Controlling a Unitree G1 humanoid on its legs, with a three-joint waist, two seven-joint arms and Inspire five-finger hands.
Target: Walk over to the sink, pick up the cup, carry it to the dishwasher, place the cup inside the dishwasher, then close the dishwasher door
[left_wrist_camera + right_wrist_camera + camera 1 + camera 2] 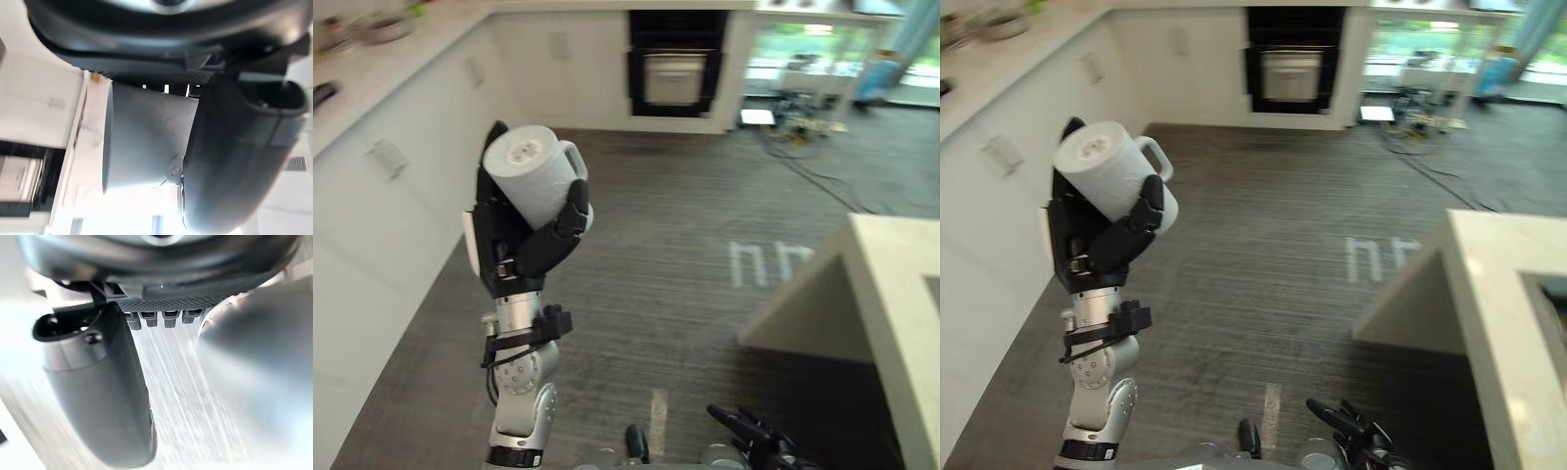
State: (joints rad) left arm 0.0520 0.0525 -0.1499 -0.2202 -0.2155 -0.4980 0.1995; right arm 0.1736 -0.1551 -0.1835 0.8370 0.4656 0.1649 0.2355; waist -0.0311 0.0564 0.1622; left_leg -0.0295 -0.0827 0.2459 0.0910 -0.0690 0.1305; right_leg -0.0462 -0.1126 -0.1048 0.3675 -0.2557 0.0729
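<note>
Gripping the cup [533, 176] high in front of the chest, the left robot hand [524, 240] has fingers and thumb curled round the white body in the left eye view. This reads as the carry leg, with the cup lifted clear of the white cabinets [382, 186] on the robot's left so nothing gets clipped on the walk. The cup is tipped, flat base towards the camera, handle poking out on the far side. Down low, the right robot hand [754, 441] hangs with fingers loosely straight and holds nothing, free, I'd guess, for the door.

Over to the right eye view: same grip, cup in the air above the grey floor [1263, 245]. A pale tabletop [1498, 294] sits on the right and a dark built-in appliance [1293, 69] at the far wall. Whether that is the dishwasher, I can't tell.

Left wrist view now: the cup [146, 142] sits between palm and thumb [234, 156], a plain matt white cylinder with faint scuffs, clamped sideways and snug.

Right wrist view: the right robot hand [98, 391] is relaxed over the floor, nothing in its grasp.
</note>
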